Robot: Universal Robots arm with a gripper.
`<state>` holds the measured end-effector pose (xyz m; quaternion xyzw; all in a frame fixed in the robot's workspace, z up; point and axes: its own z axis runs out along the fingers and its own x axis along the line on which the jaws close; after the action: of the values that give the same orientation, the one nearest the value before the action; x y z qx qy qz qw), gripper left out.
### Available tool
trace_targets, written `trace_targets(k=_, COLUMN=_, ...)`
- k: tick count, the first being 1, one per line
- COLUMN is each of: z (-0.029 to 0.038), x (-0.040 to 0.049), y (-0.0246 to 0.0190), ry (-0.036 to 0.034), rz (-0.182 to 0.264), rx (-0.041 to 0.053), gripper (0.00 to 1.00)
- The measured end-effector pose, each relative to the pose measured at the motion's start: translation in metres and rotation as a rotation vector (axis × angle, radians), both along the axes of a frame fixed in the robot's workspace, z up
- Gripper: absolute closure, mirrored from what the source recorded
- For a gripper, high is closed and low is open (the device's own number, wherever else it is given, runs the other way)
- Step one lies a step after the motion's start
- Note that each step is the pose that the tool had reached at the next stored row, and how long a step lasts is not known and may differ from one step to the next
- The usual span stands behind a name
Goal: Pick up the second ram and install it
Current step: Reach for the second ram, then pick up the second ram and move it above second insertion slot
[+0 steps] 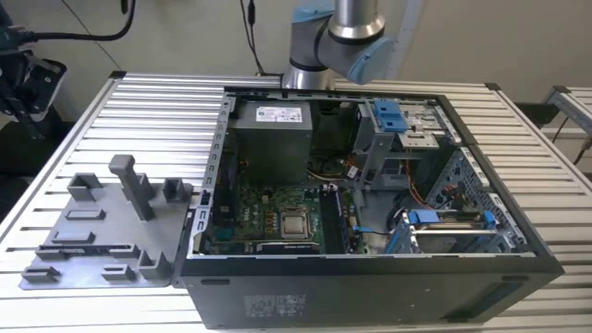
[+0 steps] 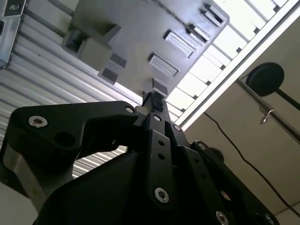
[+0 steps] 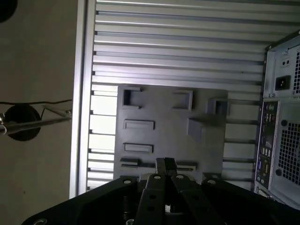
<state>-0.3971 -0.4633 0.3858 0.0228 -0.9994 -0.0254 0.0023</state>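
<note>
Gripper (image 3: 165,165) clenched, fingertips pressed together, poised well above grey holder tray (image 3: 159,136) on worktop (image 3: 178,56). Arm (image 1: 356,28) raised beyond open computer case (image 1: 370,291). Second ram: position cannot tell.

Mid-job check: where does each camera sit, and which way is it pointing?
Exterior view: off the arm, above the table, looking down into the open computer case; arm joints show behind it.
First wrist view: on the arm, looking down past the gripper at the grey holder tray, case beside it.
Second wrist view: on the arm, looking along the gripper at the tray.
Shared: all three see the tray.
</note>
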Motion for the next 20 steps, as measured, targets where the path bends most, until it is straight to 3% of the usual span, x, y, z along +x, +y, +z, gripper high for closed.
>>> trace_targets(k=8, z=-0.0009, x=-0.0005, y=-0.0286, ry=0.0000, rz=0.000, rx=0.0000, gripper=0.89)
trace_targets(k=11, z=-0.0010, x=-0.0004, y=-0.0364, ry=0.0001, rz=0.000, rx=-0.0001, gripper=0.89)
trace_targets(k=20, z=-0.0010, x=-0.0005, y=-0.0373, ry=0.0000, rz=0.003, rx=-0.0001, gripper=0.89)
